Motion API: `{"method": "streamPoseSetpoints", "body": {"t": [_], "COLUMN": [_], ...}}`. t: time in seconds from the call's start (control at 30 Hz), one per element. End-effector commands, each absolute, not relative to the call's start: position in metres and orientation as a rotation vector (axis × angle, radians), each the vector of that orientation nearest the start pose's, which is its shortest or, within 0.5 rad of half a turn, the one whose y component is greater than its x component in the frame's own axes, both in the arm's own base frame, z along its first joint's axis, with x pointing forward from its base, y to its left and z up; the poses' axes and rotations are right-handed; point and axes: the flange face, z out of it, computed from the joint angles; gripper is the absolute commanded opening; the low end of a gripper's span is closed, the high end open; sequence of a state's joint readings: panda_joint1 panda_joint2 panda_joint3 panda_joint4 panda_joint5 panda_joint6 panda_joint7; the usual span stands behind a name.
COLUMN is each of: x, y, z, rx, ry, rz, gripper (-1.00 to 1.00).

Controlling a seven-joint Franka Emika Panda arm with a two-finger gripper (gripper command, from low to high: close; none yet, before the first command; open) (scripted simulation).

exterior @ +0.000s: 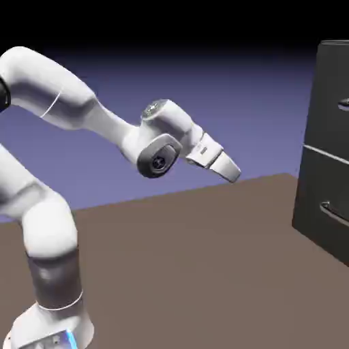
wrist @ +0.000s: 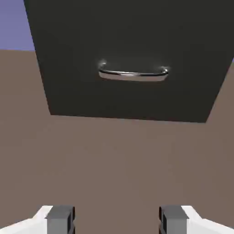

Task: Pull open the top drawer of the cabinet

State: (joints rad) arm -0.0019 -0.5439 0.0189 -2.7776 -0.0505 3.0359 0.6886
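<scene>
Cabinet (exterior: 326,153) stands at the exterior view's right, facing you across the brown tabletop (exterior: 184,266). Its top drawer (exterior: 328,116) sits above the lower drawer (exterior: 317,201). Your hand (exterior: 232,176) hangs tilted downward, well apart from both handles, fingertips (wrist: 59,219) spread with nothing between.
</scene>
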Motion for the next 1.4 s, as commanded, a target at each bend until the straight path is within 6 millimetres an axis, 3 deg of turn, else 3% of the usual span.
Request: {"method": "streamPoseSetpoints", "body": {"t": [0.0,0.27,0.5,0.73,1.0,1.03,1.37], "x": [0.406,0.464,0.509,0.55,0.593,0.598,0.649], "y": [0.016,0.06,0.097,0.127,0.145,0.146,0.134], "z": [0.468,0.489,0.495,0.495,0.496,0.496,0.505], "rx": [-2.625,-2.97,-2.99,-2.699,-2.009,1.055,0.283], "ry": [0.717,-0.261,-1.244,-2.24,-3.253,1.867,1.916], "rz": [-1.125,-1.339,-1.408,-1.374,-1.214,0.657,0.312], "gripper": [0.0,0.0,0.0,0.0,0.0,0.0,0.0]}}
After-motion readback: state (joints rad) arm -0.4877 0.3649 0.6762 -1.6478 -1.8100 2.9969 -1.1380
